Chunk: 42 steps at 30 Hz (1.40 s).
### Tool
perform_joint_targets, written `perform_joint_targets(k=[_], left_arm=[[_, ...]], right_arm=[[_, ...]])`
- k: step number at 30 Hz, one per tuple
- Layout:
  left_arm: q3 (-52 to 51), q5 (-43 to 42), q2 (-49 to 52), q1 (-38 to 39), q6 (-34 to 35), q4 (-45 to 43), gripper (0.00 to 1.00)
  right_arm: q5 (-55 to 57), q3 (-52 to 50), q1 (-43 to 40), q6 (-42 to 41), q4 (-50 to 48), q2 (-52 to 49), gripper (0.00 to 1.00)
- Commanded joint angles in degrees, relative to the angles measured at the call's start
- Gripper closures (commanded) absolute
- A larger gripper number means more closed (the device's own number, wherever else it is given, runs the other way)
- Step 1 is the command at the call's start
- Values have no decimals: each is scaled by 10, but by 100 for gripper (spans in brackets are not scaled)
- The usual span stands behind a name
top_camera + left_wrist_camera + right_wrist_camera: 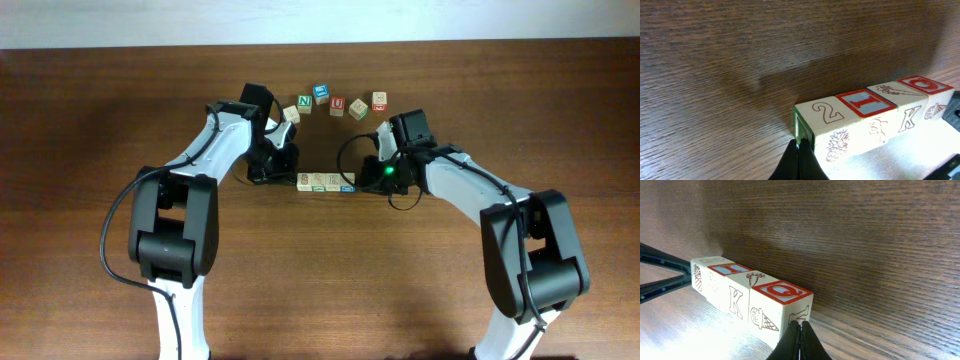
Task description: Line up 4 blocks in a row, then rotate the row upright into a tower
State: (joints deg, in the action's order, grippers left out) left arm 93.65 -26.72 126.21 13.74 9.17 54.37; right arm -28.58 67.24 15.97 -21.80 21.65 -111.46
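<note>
Four wooden blocks (326, 181) lie in a straight touching row at mid-table. In the left wrist view they run from a "2" block (827, 112), through a red-bordered "I" block (860, 104) and a carrot block (892, 91), to a red "Q" block (922, 84). My left gripper (799, 145) is shut and empty, its tip against the green end face of the "2" block. My right gripper (801, 325) is also shut and empty, its tip against the outer end of the "Q" block (782, 291). Overhead, the left gripper (291, 178) and right gripper (362, 182) flank the row.
Several loose blocks form an arc behind the row: a green "N" cube (304, 101), a blue-faced one (321, 93), a red "U" cube (337, 103) and others (379, 99). The table's far edge (320, 45) lies beyond them.
</note>
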Motion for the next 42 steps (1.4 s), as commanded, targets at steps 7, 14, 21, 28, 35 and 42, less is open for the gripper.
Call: perform_joint_targets(k=[7, 14, 21, 28, 35, 42], left_arm=[[11, -35, 2, 13, -11, -3, 100], [11, -35, 2, 13, -11, -3, 100], [11, -35, 2, 13, -11, -3, 100], [11, -35, 2, 13, -11, -3, 100], [11, -3, 2, 21, -1, 4, 100], [11, 13, 2, 23, 2, 9, 100]], right_arm=[[-44, 0, 35, 10, -19, 42, 95], [-35, 21, 61, 10, -17, 44, 96], [10, 52, 85, 19, 21, 44, 95], [23, 70, 106, 19, 28, 43, 96], [23, 70, 108, 18, 19, 43, 96], [38, 91, 128, 18, 19, 43, 96]])
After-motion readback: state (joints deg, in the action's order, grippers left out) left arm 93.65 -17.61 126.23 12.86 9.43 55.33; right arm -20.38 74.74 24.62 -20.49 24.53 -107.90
